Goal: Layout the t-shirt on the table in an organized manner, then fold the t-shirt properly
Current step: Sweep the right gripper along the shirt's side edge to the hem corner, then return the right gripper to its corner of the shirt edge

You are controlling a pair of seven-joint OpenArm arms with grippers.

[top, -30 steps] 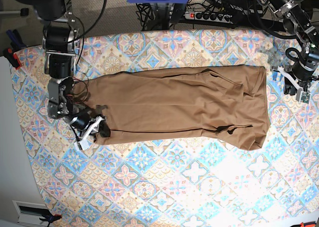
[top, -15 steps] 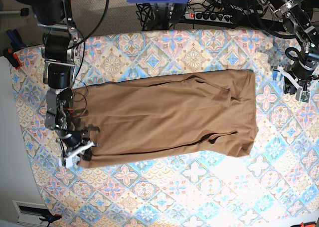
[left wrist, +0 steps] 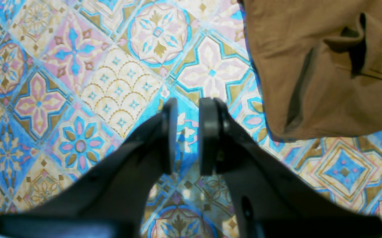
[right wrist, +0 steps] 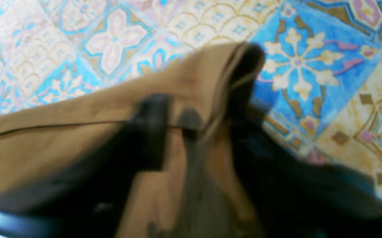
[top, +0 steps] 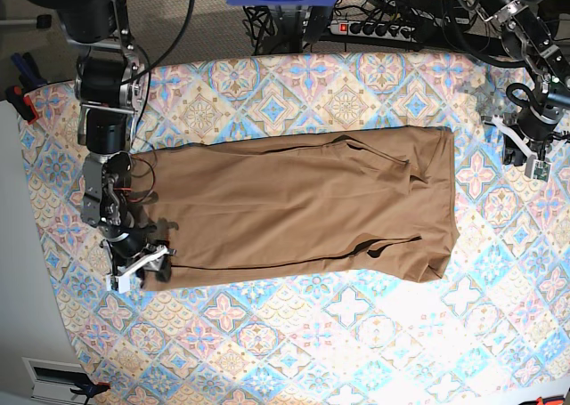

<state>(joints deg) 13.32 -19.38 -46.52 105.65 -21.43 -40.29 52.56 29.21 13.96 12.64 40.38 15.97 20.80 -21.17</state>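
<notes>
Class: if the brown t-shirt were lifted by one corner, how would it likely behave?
The t-shirt would probably droop limply; its fabric already creases and folds. It looks thin and flat, so likely light. It may drag across the table cloth instead of sliding freely.

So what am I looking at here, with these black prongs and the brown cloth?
A two-armed robot is at work on a tan-brown t-shirt spread over a table with a pastel tile-pattern cloth. One picture looks down from above; the other two come from cameras on each wrist, so the black prongs are its claws. The left claw hangs over bare cloth beside the shirt, its jaws a narrow gap apart, holding nothing. The right claw is at the shirt's corner; its close-up is too blurred to tell whether it grips the fabric.
</notes>
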